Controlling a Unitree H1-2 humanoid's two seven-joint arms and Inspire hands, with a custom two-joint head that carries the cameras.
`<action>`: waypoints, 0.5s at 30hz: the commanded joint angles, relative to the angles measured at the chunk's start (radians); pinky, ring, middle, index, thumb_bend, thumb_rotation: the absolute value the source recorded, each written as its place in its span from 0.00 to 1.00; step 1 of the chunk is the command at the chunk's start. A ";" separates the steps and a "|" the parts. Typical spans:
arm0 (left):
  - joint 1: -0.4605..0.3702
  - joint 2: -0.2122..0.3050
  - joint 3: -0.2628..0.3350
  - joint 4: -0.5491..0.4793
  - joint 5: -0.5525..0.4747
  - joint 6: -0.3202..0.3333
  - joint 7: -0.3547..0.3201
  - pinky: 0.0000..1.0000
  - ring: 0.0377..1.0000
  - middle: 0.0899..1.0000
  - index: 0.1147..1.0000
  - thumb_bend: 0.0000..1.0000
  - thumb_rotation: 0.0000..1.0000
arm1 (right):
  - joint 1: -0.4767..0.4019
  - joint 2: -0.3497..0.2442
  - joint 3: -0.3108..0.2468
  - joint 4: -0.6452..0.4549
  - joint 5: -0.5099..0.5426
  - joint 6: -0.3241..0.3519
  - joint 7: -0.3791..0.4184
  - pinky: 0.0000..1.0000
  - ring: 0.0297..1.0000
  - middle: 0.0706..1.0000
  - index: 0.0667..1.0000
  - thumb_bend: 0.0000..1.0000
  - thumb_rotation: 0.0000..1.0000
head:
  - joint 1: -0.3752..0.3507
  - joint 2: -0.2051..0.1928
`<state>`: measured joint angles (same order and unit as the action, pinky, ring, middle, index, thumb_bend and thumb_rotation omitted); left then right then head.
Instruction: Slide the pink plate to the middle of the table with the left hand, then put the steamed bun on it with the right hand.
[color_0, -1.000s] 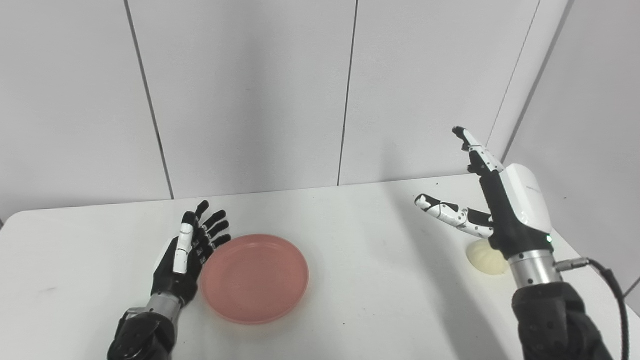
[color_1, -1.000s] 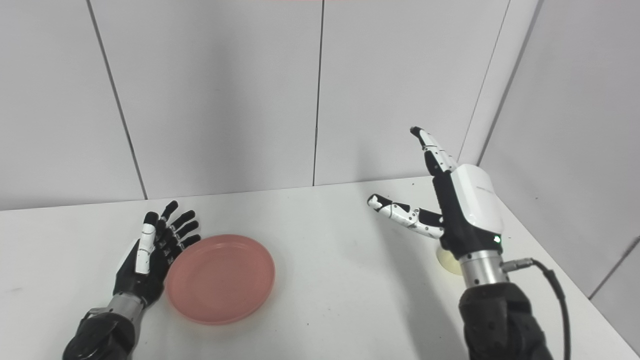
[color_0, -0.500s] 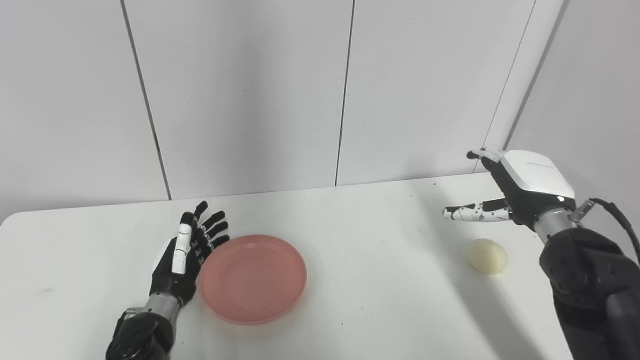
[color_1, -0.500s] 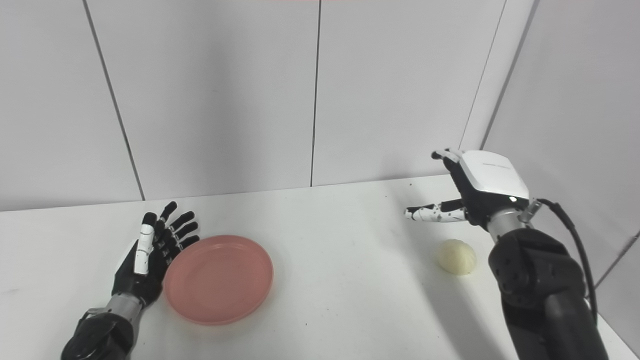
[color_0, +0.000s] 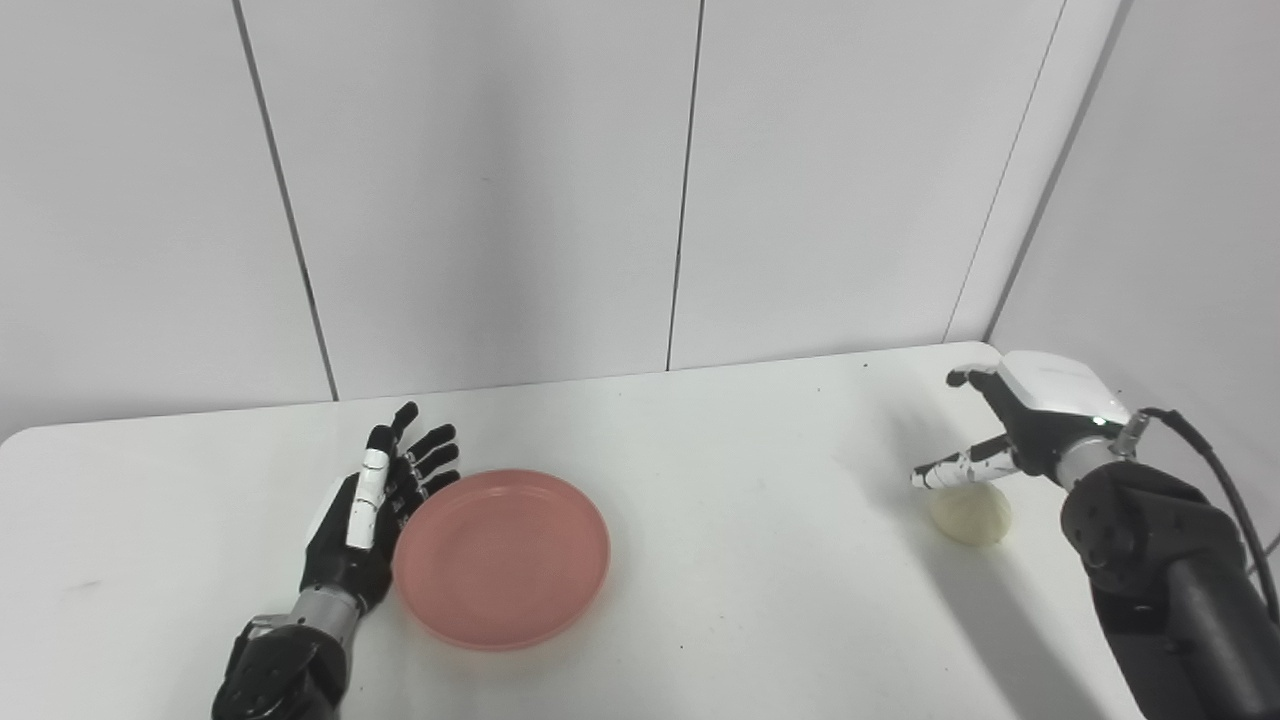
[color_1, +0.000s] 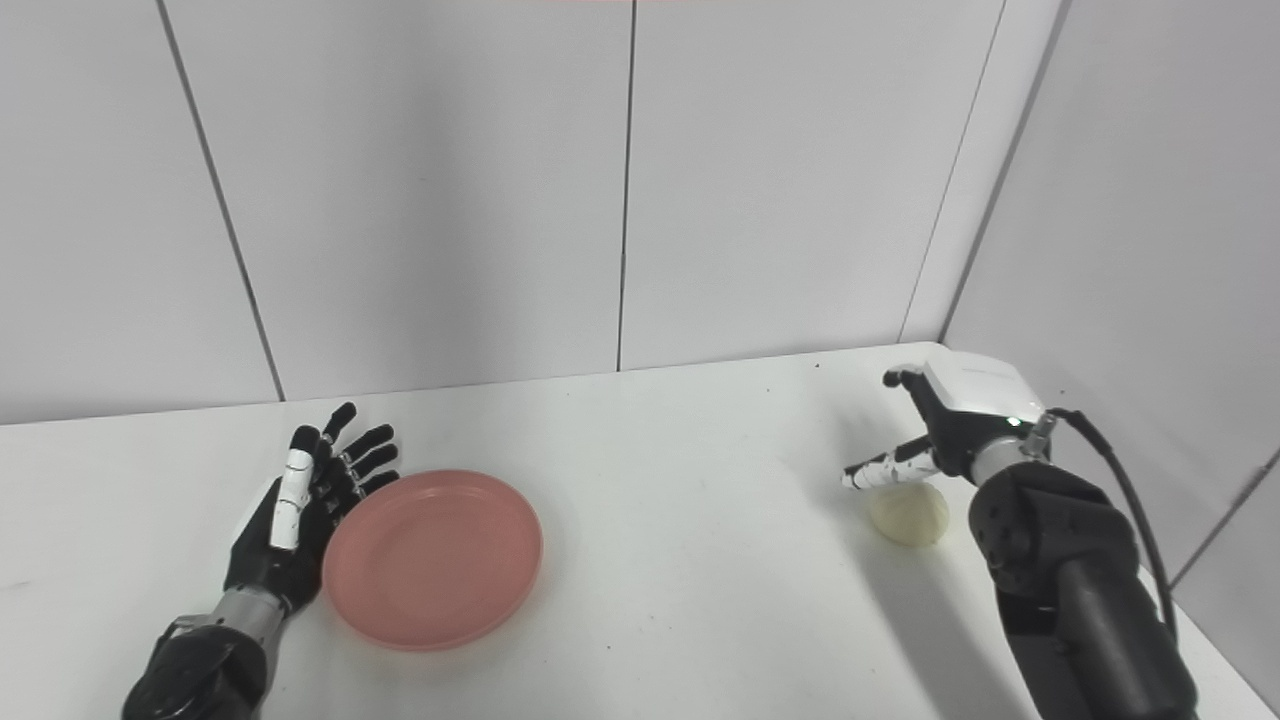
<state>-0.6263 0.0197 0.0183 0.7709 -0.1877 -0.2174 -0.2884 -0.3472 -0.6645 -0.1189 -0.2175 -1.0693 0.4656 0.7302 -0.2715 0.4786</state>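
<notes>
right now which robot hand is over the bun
The right robot hand, open just above the steamed bun. The left robot hand rests open beside the pink plate.

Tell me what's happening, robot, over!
Left hand open beside pink plate. Right hand open, just above steamed bun. Nothing between bun and plate.

On the table (color_0: 760, 560) we see the plate (color_0: 500, 558) left of middle, our left hand (color_0: 375, 515) beside its left rim, the bun (color_0: 968, 515) far right under our right hand (color_0: 1020, 425).
</notes>
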 joint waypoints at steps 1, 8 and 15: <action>0.016 -0.003 -0.004 0.025 0.008 0.021 0.000 0.80 0.87 0.85 1.00 0.83 0.96 | -0.029 -0.038 0.002 0.029 0.000 0.003 -0.014 0.59 0.75 0.81 0.80 1.00 0.47 | 0.001 0.001; 0.017 -0.005 -0.003 0.018 0.005 0.025 0.000 0.81 0.87 0.85 1.00 0.82 0.95 | -0.043 -0.065 0.056 0.214 0.063 -0.012 -0.085 0.62 0.75 0.81 0.81 1.00 0.57 | 0.008 0.007; 0.022 -0.002 -0.003 0.004 0.006 0.035 0.002 0.79 0.85 0.84 1.00 0.82 0.94 | -0.060 -0.066 0.110 0.323 0.078 0.003 -0.145 0.61 0.73 0.78 0.80 1.00 0.52 | 0.008 0.009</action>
<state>-0.6235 0.0200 0.0188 0.7642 -0.1881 -0.2143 -0.2880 -0.3759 -0.6962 -0.0097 0.1047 -0.9914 0.4650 0.6113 -0.2638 0.4878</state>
